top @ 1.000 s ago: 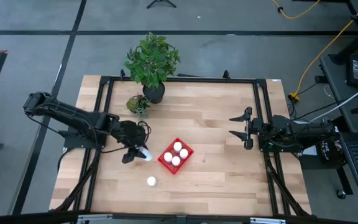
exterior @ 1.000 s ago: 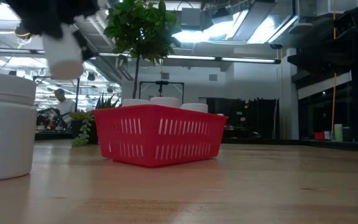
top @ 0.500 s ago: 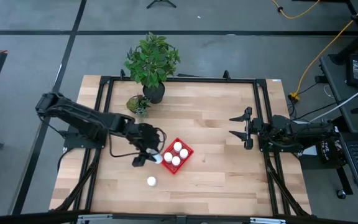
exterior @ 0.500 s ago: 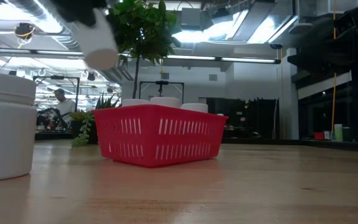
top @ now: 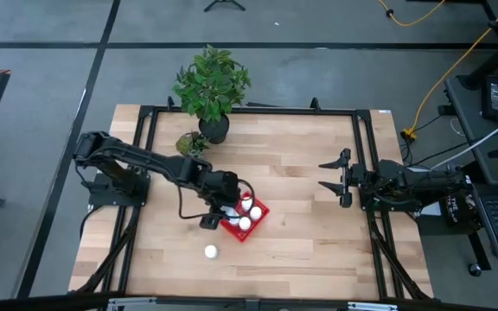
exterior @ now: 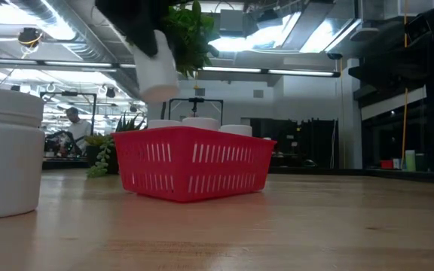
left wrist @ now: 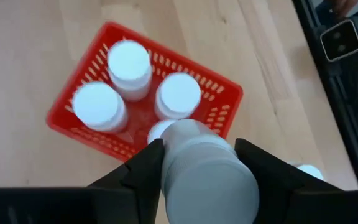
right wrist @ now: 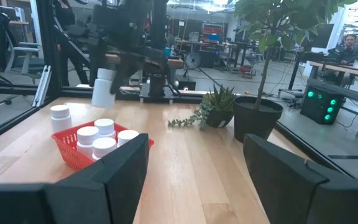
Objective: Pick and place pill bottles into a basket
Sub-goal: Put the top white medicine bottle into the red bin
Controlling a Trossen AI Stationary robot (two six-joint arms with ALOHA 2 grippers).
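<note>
The left gripper (left wrist: 194,168) grips a pill bottle (left wrist: 207,168) above the red basket (left wrist: 225,102) — placing step. Next, judging by this: lower it into the free corner below, then release. The right gripper (top: 328,174) waits wide.

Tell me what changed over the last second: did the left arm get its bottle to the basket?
The left gripper carried its held pill bottle across the table from beside the basket to above its near edge; nothing was released. Unchanged: four bottles in the basket, one loose bottle on the table, and the right gripper waiting open at the right side.
</note>
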